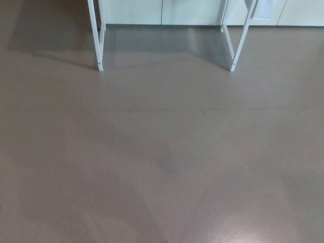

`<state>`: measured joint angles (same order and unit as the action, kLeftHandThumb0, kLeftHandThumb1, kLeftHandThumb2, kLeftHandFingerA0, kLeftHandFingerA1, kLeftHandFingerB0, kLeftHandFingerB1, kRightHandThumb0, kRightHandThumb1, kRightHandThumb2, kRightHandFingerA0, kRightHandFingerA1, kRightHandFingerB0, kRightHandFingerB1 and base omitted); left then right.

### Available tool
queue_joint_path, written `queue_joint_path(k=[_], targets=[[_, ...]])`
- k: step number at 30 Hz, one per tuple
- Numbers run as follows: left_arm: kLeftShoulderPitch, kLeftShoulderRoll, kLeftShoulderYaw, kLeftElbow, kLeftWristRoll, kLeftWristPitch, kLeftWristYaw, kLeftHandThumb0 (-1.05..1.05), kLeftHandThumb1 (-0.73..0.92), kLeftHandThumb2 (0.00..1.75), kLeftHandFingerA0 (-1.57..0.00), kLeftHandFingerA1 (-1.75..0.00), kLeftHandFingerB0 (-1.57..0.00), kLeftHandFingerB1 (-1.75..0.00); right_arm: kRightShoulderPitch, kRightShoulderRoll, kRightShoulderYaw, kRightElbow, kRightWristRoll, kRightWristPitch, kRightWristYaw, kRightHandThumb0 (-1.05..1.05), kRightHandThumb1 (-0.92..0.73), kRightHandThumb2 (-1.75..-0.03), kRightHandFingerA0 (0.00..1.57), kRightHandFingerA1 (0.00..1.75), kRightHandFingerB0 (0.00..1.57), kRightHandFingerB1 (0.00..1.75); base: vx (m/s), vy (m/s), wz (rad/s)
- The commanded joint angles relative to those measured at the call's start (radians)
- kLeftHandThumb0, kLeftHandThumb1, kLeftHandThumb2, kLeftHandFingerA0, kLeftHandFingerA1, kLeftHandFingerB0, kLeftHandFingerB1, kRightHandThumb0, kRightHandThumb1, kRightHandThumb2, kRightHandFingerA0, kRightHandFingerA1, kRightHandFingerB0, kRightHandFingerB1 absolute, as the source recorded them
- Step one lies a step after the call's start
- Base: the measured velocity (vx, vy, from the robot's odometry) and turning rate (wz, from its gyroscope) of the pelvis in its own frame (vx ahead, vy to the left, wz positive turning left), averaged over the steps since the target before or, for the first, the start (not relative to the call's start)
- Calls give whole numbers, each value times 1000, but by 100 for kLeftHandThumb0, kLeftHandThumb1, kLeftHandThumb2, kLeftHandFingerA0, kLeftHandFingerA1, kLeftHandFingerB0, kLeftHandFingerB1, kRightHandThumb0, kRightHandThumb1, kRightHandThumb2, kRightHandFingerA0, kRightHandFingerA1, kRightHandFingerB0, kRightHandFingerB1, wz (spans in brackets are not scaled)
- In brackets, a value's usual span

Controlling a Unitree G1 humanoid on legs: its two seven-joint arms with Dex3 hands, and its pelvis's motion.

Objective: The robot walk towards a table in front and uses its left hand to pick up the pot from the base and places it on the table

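Neither the pot nor its base shows in the head view. Only the lower ends of a table's white legs appear at the top, one pair on the left [97, 38] and one pair on the right [238, 43]. The tabletop is cut off above the picture. No part of my arms or hands is visible.
Grey-brown floor [162, 152] fills most of the picture between me and the table legs. Pale cabinet fronts [162, 11] run along the far wall behind the legs. The table's shadow falls on the floor at the upper left.
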<state>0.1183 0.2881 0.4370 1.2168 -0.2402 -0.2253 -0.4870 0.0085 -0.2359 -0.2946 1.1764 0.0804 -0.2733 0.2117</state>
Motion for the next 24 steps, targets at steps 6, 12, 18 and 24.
queue_joint_path(k=[6,12,18,24], targets=[[9,11,-5,3,-2,-31,-5,-21,56,57,-65,-45,-25,-32,2,-2,-13,4,22,-7,-15,-25,-51,-54,43,45,47,45,189,-130,11],[14,14,-12,10,1,-34,1,-22,56,56,-63,-45,-25,-31,7,-5,-7,12,18,-14,-11,-26,-52,-55,43,44,51,45,214,-238,21],[6,12,10,7,-25,-32,-14,-26,55,59,-67,-47,-27,-34,-24,-3,8,16,9,-11,-4,-25,-51,-55,41,45,42,43,195,-29,-9],[-2,13,22,7,-31,-29,-22,-18,39,85,-34,-57,-9,-45,-37,-8,20,23,5,-13,3,-28,-50,-54,39,44,37,41,287,178,-12]])
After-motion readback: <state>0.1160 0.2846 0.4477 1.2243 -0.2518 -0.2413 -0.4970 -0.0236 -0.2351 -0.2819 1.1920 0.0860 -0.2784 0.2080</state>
